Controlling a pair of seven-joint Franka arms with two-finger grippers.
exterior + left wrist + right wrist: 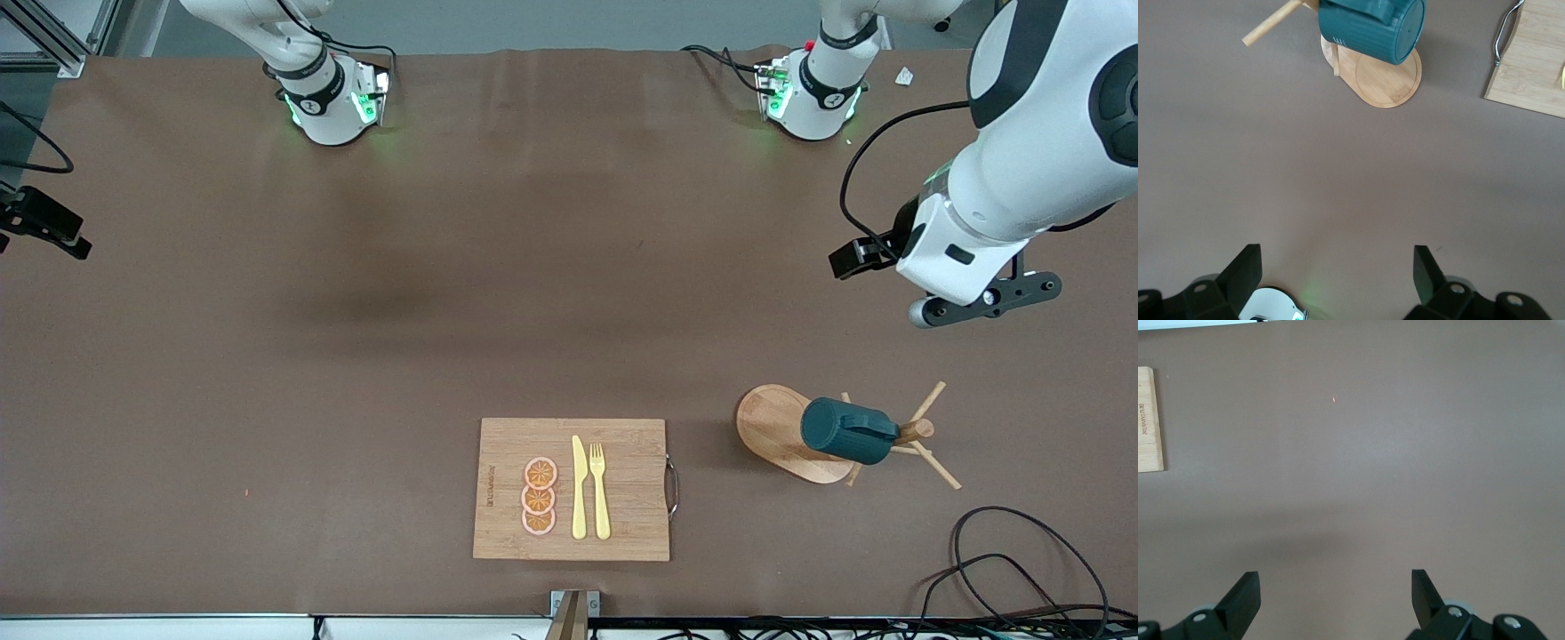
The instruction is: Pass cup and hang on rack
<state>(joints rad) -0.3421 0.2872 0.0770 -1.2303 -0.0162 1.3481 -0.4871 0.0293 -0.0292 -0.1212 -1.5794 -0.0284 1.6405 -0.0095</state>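
The cup (846,430) hangs on the rack (782,431) as the left gripper (1338,273) and right gripper (1335,597) hover wide open, empty.

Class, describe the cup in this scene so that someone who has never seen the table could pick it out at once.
Start at the bamboo cutting board near the table's front edge, then look beside it toward the left arm's end of the table to the wooden rack with its oval base and thin pegs. The cup hangs tilted on one peg: it is the only dark teal, ribbed item among light wooden things.
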